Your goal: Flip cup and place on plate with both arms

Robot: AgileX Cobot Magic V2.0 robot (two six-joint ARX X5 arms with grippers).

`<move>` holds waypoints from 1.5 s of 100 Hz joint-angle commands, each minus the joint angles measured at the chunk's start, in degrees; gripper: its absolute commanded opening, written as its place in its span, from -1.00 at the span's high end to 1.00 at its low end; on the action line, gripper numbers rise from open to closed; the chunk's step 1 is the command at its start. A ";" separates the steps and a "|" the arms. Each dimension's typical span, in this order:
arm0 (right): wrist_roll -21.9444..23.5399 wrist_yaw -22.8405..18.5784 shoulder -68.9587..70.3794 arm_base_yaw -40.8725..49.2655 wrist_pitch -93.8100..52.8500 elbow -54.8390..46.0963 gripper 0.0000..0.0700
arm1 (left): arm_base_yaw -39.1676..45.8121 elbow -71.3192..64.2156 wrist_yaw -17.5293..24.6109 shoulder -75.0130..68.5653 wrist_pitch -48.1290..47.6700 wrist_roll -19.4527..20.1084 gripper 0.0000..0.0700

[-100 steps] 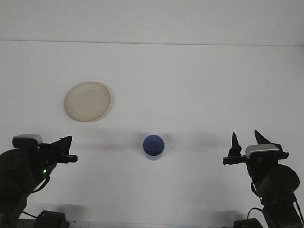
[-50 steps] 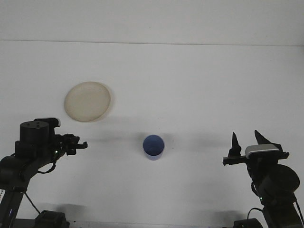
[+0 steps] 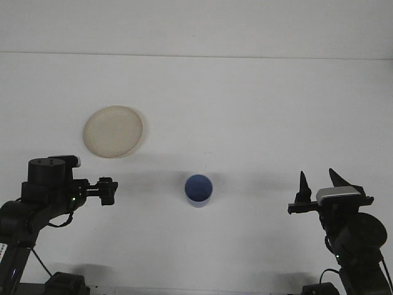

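A small blue cup (image 3: 198, 190) stands on the white table near the middle, and I see its round blue top from above. The pale round plate (image 3: 113, 131) lies flat at the left, farther back. My left gripper (image 3: 108, 190) hovers left of the cup and in front of the plate, pointing toward the cup with a wide gap between. My right gripper (image 3: 318, 185) stays low at the right, open, its two dark fingertips (image 3: 303, 183) pointing up with nothing between them.
The white table (image 3: 258, 110) runs back to a white wall. Both arm bases sit at the near corners.
My left arm has come down and swung right toward the cup, and its wrist has turned. The right arm, the cup and the plate have not moved.
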 commanded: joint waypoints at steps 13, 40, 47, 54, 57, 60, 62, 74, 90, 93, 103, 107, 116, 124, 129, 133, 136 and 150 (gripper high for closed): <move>-0.46 0.02 0.11 0.09 0.55 0.22 -0.29 | -5.86 5.86 0.96 7.67 -0.07 -0.20 -0.65; -0.46 0.02 0.11 0.09 0.55 0.22 -0.29 | -18.56 18.73 -0.50 24.65 0.46 -0.22 -0.64; -0.46 0.02 0.11 0.09 0.55 0.22 -0.29 | -21.53 22.43 -1.60 29.11 -0.17 0.04 -0.64; -0.46 0.04 0.11 0.09 0.55 0.22 -0.29 | -24.06 25.59 -2.34 33.16 -0.50 0.48 -0.64; -0.46 0.02 0.11 0.07 0.55 0.22 -0.29 | -25.14 26.84 -2.73 34.75 -0.77 0.83 -0.64; -0.46 0.04 0.11 0.07 0.52 0.22 -0.29 | -26.18 27.96 -2.99 36.28 -1.03 1.20 -0.64; -0.46 0.04 0.11 0.09 0.55 0.22 -0.29 | -26.82 28.57 -3.06 37.20 -1.14 1.42 -0.64; -0.46 0.04 0.11 0.07 0.52 0.22 -0.29 | -29.83 30.93 -3.82 41.88 -1.29 1.90 -0.64; -0.46 0.02 0.11 0.09 0.52 0.22 -0.29 | -31.65 31.26 -6.25 46.25 -1.18 2.08 -0.64; -0.46 0.02 0.11 0.09 0.52 0.22 -0.29 | -31.80 31.26 -6.25 46.99 -1.05 2.23 -0.64; -0.46 0.02 0.11 0.07 0.52 0.22 -0.29 | -32.13 31.26 -6.25 49.18 -0.74 2.78 -0.64; -0.46 0.02 0.11 0.09 0.52 0.22 -0.29 | -32.11 31.26 -6.25 50.01 -0.66 2.84 -0.64; -0.46 0.02 0.11 0.07 0.52 0.22 -0.29 | -32.11 31.26 -6.25 51.89 -0.26 3.15 -0.64; -0.46 0.04 0.11 0.09 0.52 0.22 -0.29 | -32.11 31.26 -6.27 53.51 0.26 3.19 -0.64; -0.46 0.04 0.11 0.09 0.52 0.22 -0.29 | -32.11 31.26 -6.25 54.31 0.48 3.19 -0.64; -0.46 0.04 0.11 0.09 0.52 0.22 -0.29 | -32.11 31.26 -6.27 54.84 0.61 3.19 -0.63; -0.46 0.04 0.11 0.07 0.52 0.22 -0.29 | -32.11 31.26 -6.25 55.15 0.74 3.19 -0.63; -0.46 0.04 0.11 0.09 0.52 0.22 -0.29 | -32.17 31.26 -6.25 55.28 1.29 3.19 0.25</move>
